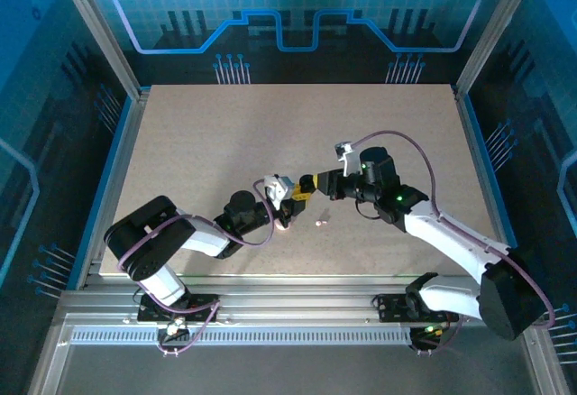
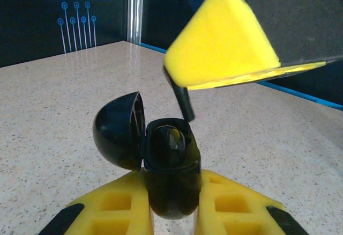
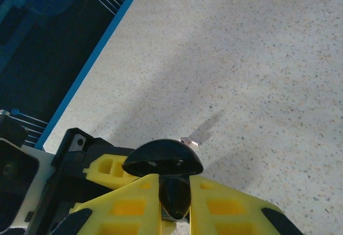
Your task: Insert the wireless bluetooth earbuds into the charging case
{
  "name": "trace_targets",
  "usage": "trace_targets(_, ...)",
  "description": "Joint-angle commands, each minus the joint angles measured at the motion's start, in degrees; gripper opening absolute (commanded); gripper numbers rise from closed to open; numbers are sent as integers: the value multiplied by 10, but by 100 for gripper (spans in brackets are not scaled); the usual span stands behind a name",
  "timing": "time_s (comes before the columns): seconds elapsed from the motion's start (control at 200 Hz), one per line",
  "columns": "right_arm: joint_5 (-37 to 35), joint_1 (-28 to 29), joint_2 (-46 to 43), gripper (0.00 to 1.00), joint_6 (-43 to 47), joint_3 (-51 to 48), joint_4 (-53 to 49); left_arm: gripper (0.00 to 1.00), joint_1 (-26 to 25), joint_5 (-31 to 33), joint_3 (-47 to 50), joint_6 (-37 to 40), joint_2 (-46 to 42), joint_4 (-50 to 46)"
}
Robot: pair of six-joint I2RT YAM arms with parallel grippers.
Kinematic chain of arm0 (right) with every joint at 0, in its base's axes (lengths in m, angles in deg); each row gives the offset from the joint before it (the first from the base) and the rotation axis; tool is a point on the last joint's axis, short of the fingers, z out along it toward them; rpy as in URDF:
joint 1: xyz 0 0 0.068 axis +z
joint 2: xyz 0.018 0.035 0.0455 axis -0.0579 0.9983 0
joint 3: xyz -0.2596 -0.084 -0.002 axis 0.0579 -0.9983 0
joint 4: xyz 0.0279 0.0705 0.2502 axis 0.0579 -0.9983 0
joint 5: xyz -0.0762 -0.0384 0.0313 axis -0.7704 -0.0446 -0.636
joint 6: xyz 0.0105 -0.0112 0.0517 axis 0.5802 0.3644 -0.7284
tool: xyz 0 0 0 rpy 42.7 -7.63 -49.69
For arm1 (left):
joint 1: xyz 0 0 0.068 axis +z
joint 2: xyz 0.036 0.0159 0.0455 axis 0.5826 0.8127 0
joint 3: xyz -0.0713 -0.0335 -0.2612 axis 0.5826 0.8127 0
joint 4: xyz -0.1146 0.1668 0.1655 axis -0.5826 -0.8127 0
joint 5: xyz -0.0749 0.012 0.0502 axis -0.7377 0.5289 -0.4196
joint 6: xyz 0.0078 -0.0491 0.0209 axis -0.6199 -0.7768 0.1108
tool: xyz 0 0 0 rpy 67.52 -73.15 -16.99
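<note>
I clamp the open, glossy black round charging case [image 2: 171, 152] at lower centre in the closed left gripper [image 2: 171, 188], the right gripper [image 3: 175, 184] pinches a black curved earbud [image 2: 184, 102] at its mouth, not yet seated, and a whitish-pink earbud [image 1: 320, 223] lies uninserted on the beige table [image 1: 270, 133].

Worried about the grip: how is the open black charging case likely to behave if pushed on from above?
The charging case looks glossy and rounded, so it may slip or twist in the left gripper. Its hinged lid stands open and would probably swing if bumped.
</note>
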Motion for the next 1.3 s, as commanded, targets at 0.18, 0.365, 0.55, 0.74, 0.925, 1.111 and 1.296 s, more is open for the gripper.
trace_targets(0.18, 2, 17, 4, 17, -10, 1, 71, 7, -4, -7, -12, -35, -3, 49)
trace_targets(0.365, -4, 19, 3, 17, -9, -8, 83, 7, -4, -5, -11, -49, -2, 66)
trace_targets(0.55, -5, 20, 2, 17, -7, -15, 84, 7, -4, 2, -12, -60, -2, 79)
trace_targets(0.74, -5, 20, -2, 17, -7, -22, 86, 7, -3, 9, -12, -64, -7, 79)
trace_targets(0.925, -5, 20, -10, 17, -6, -28, 84, 7, -4, 14, -12, -63, -12, 80)
trace_targets(1.111, -5, 20, -22, 17, -3, -35, 77, 7, -4, 15, -13, -62, -13, 80)
trace_targets(1.296, -2, 20, -26, 17, -1, -38, 67, 7, -4, 14, -13, -61, -16, 80)
